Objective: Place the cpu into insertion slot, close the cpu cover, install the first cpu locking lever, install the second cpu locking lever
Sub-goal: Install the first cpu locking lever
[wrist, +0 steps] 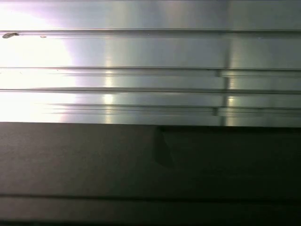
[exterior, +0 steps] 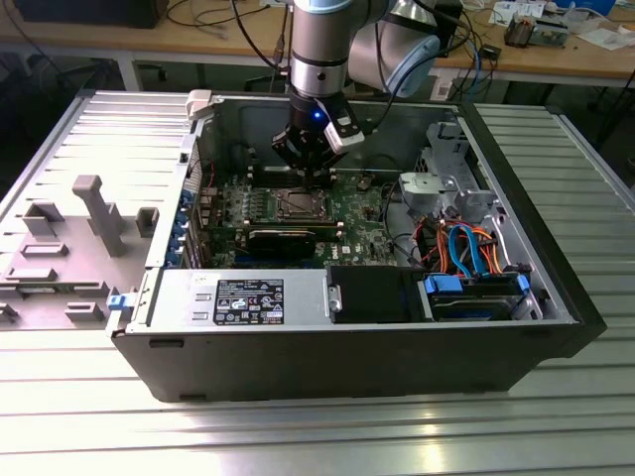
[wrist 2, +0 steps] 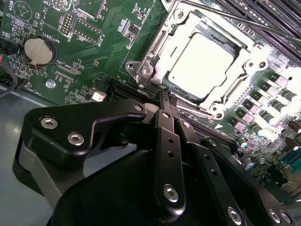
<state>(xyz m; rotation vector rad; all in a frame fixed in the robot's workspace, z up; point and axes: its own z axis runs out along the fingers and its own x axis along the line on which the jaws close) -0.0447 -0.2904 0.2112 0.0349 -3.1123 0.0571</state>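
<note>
The cpu (wrist 2: 200,66) lies flat in the insertion slot (exterior: 298,205) on the green motherboard, its pale silver top lit brightly. The cpu cover (wrist 2: 157,52), a silvery frame, lies down around it. One thin metal lever rod (wrist 2: 244,23) runs along the socket's far side, and another (wrist 2: 200,114) runs along the near side. My gripper (wrist 2: 167,96) is shut, its black fingertips pressed together at the socket's near edge, by the near rod. In the exterior view the gripper (exterior: 316,175) hangs inside the open computer case, just behind the socket.
A black card (exterior: 281,238) stands in front of the socket, with long memory slots (wrist 2: 263,12) beside it. Coloured cables (exterior: 466,248) and a drive bay fill the exterior view's right. A grey fixture (exterior: 94,213) stands on the ribbed aluminium table (wrist: 141,52). A coin battery (wrist 2: 38,51) sits on the board.
</note>
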